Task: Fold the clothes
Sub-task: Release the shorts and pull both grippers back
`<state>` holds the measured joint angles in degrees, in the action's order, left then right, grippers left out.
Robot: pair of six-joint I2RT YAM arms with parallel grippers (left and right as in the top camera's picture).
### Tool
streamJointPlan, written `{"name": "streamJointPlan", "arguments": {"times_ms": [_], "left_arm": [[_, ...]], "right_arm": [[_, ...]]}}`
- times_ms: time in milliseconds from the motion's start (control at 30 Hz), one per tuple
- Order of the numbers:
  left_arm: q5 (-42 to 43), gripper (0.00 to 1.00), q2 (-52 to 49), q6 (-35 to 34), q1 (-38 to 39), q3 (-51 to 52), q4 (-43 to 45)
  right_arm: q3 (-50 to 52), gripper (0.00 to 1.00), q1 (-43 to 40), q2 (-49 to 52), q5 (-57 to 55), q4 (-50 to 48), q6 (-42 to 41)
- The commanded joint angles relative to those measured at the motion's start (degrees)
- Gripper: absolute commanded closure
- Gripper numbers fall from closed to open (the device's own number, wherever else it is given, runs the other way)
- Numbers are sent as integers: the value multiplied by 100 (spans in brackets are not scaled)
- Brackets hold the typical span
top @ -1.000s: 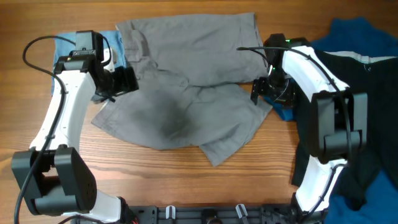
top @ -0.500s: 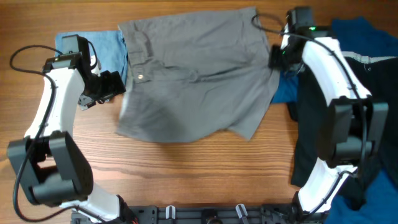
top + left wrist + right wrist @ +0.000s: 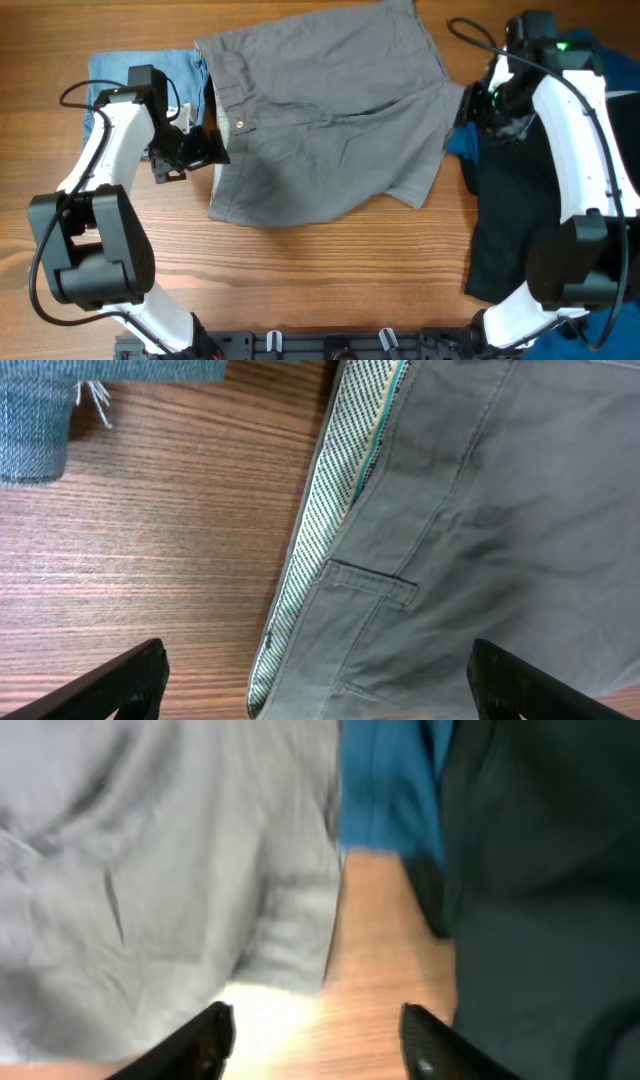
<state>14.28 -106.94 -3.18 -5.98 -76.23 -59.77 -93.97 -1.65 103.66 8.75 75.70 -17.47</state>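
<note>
The grey shorts (image 3: pixel 330 110) lie spread flat at the top centre of the table, waistband to the left, button visible. My left gripper (image 3: pixel 205 150) is open and empty over the waistband's left edge. The left wrist view shows the shorts (image 3: pixel 480 530) with their striped waistband lining, and my fingers (image 3: pixel 315 680) spread wide. My right gripper (image 3: pixel 468 105) is open and empty just off the shorts' right hem. The blurred right wrist view shows my gripper (image 3: pixel 315 1030) above bare wood, with the shorts (image 3: pixel 150 870) to the left.
A folded light-blue denim piece (image 3: pixel 140 72) lies left of the shorts, also in the left wrist view (image 3: pixel 40 415). A royal-blue piece (image 3: pixel 462 145) and a black piece (image 3: pixel 520 220) lie at the right, both in the right wrist view (image 3: pixel 390 790) (image 3: pixel 540 870).
The shorts went from crumpled to spread flat and shifted up and right. My left gripper moved down over the waistband. My right gripper moved right, off the shorts' hem.
</note>
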Motion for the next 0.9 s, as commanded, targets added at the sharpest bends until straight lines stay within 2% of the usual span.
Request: {"name": "streamJointPlan", "arguments": {"times_ms": [0,67,133,233,267,300,333,367,467,567,800,867], "left_arm": [[-216,5,-28,151,4,26,-13],[-212,6,-28,149,13,26,-9],[-214,6,-33,149,26,26,-9],[-212,6,-44,149,26,26,-7],[-212,6,-46,149,26,26,-7],[-214,6,-46,149,26,26,-4],[-214,6,-46,149,26,26,-9],[-212,7,-46,146,26,26,-9],[-212,6,-46,146,26,26,-4],[-4,5,-90,144,26,26,63],[146,5,-164,92,42,450,-339],[332,9,-164,-81,42,743,-568]], "right_arm": [[1113,48,131,76,372,-160,-463],[2275,53,203,76,1019,-844,-673],[2981,42,260,76,1593,-1556,-811],[3805,40,385,76,1923,-2734,-1259],[3991,51,431,76,2000,-3150,-1322],[3993,75,433,74,1980,-3193,-1307],[3965,92,417,57,1917,-3178,-1215],[3880,96,363,11,1687,-3042,-1143],[2938,96,66,-461,144,-1377,-942],[2070,96,37,-1071,-774,-240,-927],[1941,96,39,-1311,-750,-127,-957],[1941,96,39,-1314,-748,-153,-955]]}}
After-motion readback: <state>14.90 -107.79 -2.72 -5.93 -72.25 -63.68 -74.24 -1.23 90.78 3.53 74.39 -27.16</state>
